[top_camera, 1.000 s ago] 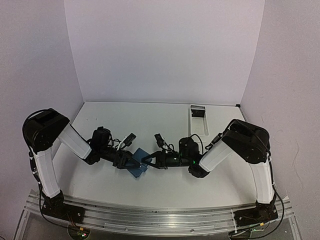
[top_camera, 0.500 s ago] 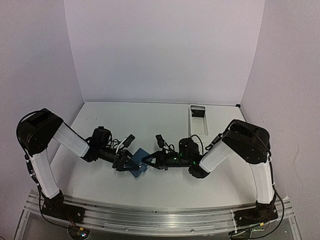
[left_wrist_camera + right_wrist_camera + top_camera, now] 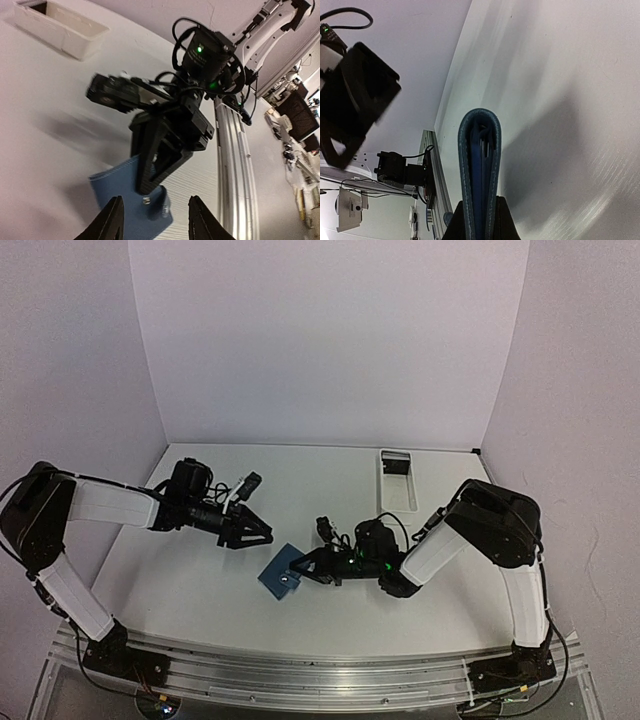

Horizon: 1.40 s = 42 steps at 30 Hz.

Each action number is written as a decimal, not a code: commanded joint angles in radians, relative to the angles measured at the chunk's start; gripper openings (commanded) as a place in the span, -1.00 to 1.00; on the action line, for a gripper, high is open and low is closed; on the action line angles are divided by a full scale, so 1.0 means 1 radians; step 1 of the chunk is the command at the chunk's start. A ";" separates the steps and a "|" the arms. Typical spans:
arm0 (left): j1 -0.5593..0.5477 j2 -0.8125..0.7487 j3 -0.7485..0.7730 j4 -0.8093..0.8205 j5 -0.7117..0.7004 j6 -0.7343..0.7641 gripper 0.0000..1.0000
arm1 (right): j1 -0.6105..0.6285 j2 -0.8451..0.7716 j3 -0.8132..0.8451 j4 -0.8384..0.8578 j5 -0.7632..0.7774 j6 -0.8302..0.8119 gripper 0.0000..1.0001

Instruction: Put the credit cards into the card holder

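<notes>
Right wrist view: the card holder (image 3: 480, 165) is clamped edge-on by the right gripper (image 3: 480, 222), apparently for steadying, while the left gripper (image 3: 262, 537) is held open, empty, well apart from it.

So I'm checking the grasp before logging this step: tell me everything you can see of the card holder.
The card holder is a small, squarish, dark-blue case of leather-like material, folded over. A short tab with a small snap shows at one edge. The right gripper is shut on it, holding it tilted over the table; the right wrist view shows its rounded fold edge-on, blue layers inside. The left gripper is open and apart from it.
</notes>
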 commanded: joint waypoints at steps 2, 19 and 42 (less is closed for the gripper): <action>-0.066 0.120 0.035 -0.171 -0.044 -0.122 -0.02 | 0.006 -0.022 0.049 -0.025 -0.038 -0.009 -1.00; -0.165 0.252 0.117 -0.258 0.025 -0.020 -0.45 | 0.005 -0.004 0.061 -0.036 -0.048 -0.023 -1.00; -0.167 0.318 0.192 -0.336 -0.149 -0.120 -1.00 | 0.002 0.001 0.080 -0.220 -0.092 -0.169 -1.00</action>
